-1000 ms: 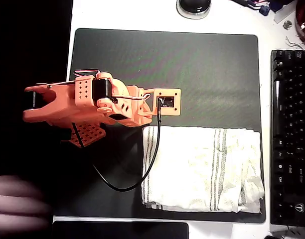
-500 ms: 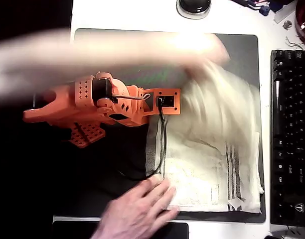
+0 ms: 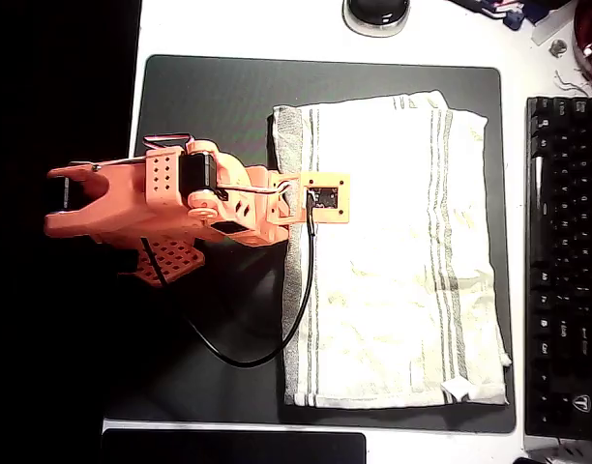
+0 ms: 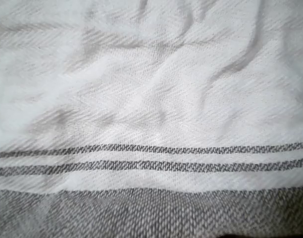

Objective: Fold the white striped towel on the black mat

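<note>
Bright, even light from above in the overhead view, washing out the white desk along the top edge and flattening the towel to near-white on the mat. Deep black down the left edge, no detail there. Soft shadow under the arm toward the mat's lower left. Sharp throughout, no motion blur. Close wrist view dimmer and greyer, weave crisp at the stripes, softer toward the top, shallow shadows in the creases.
</note>
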